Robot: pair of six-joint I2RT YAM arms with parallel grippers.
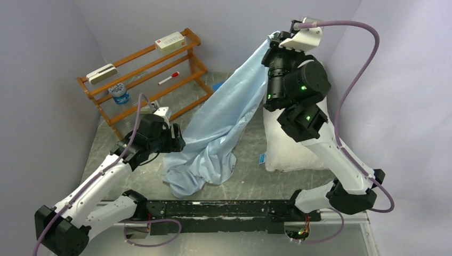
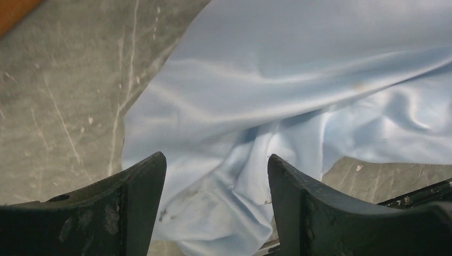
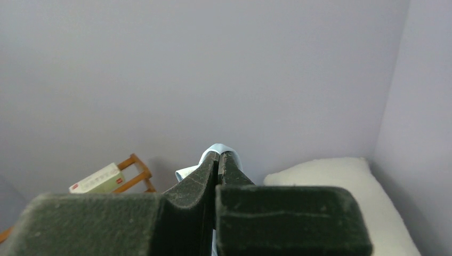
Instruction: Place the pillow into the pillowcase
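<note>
Pillowcase point(image 1: 224, 120) is hanging as a slanted sheet in the top view, its long axis running from a raised corner over the tabletop's point(image 1: 250, 173) far right down to a crumpled heap toward the middle of the near edge. The right gripper point(image 1: 276, 40) is pinching that raised corner. The pillow point(image 1: 290, 152) is lying along the right edge beneath the right arm, apart from the heap. The left gripper point(image 1: 177, 143) is hovering just left of the heap, the nearer tool to the low end. In the left wrist view its jaws are standing wide apart and gripping nothing, with folds of cloth lying straight ahead and below. In the right wrist view the jaws are pressing together on a tuft of cloth, the pillow lying down to the right. Catching a low edge probably means the left gripper reaching down and to the right.
</note>
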